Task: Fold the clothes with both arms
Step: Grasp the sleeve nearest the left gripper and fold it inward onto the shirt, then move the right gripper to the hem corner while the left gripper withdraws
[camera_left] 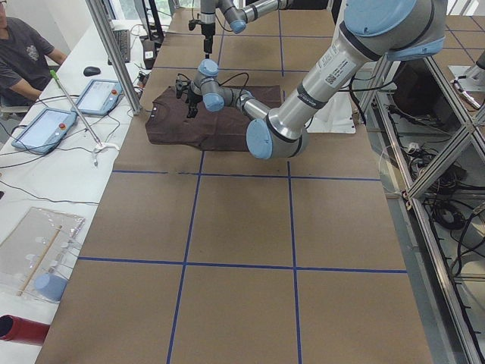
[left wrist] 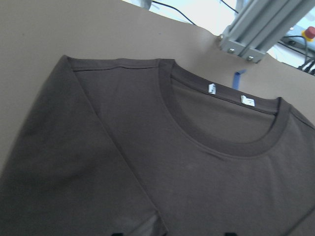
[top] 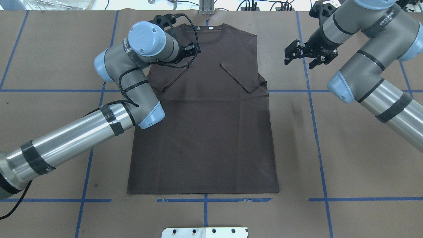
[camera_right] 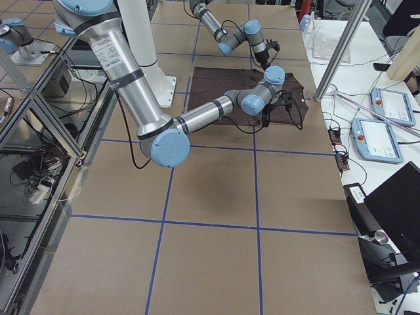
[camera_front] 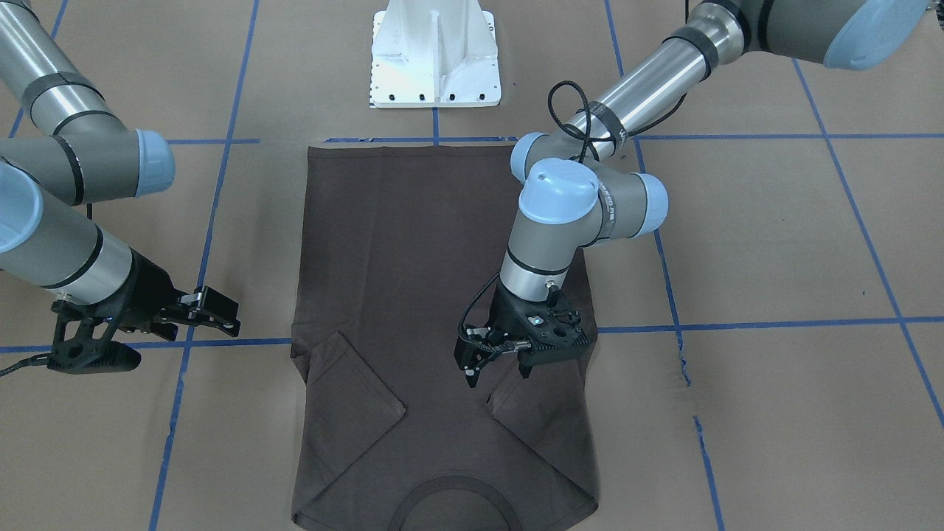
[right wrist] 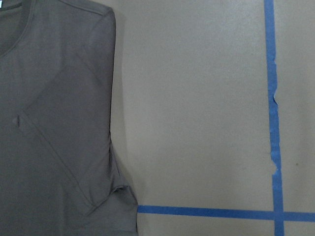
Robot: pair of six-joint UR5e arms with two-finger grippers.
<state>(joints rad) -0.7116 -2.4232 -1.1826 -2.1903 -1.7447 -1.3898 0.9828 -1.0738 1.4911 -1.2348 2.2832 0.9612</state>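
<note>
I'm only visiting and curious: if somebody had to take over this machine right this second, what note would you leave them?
Left pincer: open, holding nothing, poised over the shirt below the collar.
Right pincer: open, empty, off the shirt, over bare table beside its shoulder.
Shirt: lies flat, collar at the far side from the robot, hem nearest it.
Done: both sleeves are folded inward onto the chest.
Left: the body is not yet folded; probably the sides or the hem come next.
</note>
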